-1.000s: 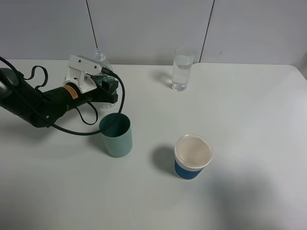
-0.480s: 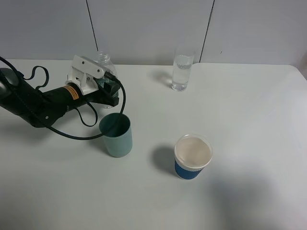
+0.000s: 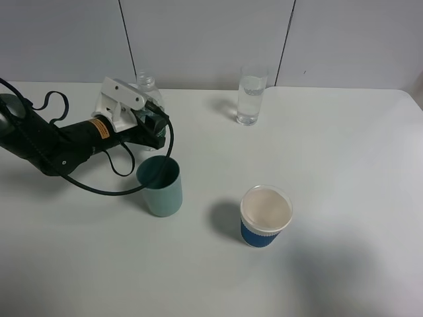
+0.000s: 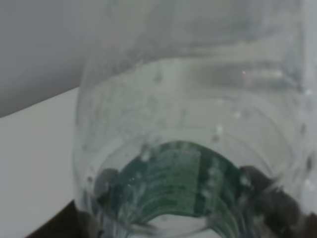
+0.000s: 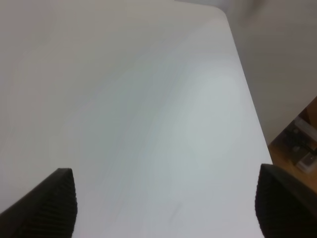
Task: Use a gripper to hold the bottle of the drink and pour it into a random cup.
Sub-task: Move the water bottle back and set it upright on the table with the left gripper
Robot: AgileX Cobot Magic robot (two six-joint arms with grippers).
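The bottle of the drink is clear plastic with a dark green label, uncapped, at the back left of the table. My left gripper is shut on its lower body, and only the neck and shoulder rise above the white housing. The bottle fills the left wrist view, with clear liquid and the green label seen through it. The cup, a tall clear glass with some liquid in it, stands at the back centre, well to the right of the bottle. In the right wrist view my right gripper is open over bare table.
A teal plastic cup stands just in front of the left gripper, under its looping black cable. A white paper cup with a blue sleeve stands near the table's middle front. The white table ends at a grey wall behind.
The left gripper has shifted the bottle a little to the right. The cups have not moved.
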